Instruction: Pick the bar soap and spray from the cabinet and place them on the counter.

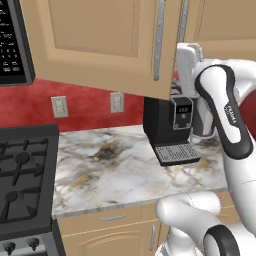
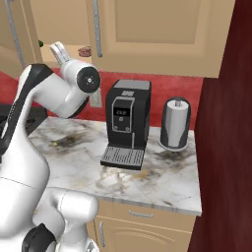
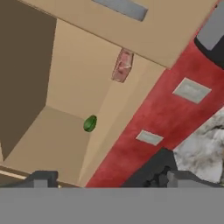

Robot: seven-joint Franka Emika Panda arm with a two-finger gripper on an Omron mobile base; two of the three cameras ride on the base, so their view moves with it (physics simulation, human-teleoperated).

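Bar soap [image 3: 122, 65] in the upper middle of the hand view, flat on the shelf of the cabinet [image 3: 70, 87], close to the front edge and so within easy reach.

Hand view, left to right:
- Far left: shadowed inside of the cabinet, bare wood.
- Left of centre: small green spray [image 3: 90, 123] on the same shelf, well apart from the soap; also wanted, to be picked too.
- Bottom: gripper [image 3: 109, 181] with fingertips [image 3: 41, 178] at opposite corners, jaws spread wide, nothing between them. Probably kept open like this to slip around the soap's narrow sides.
- Right of centre: red wall with two outlets [image 3: 191, 90].
- Lower right corner: marble counter [image 3: 205, 146], the drop-off place.

Right base view, left to right:
- Upper left: hand raised to shelf height, aimed into the cabinet just left of the soap.
- Centre: coffee machine [image 2: 127, 115] on the counter.
- Right: paper towel roll [image 2: 176, 123] beside it.

Judged as the approach to the first pick: soap not yet touched, reach to be angled toward it and away from the spray. Free marble left of the coffee machine looks the likeliest landing spot.
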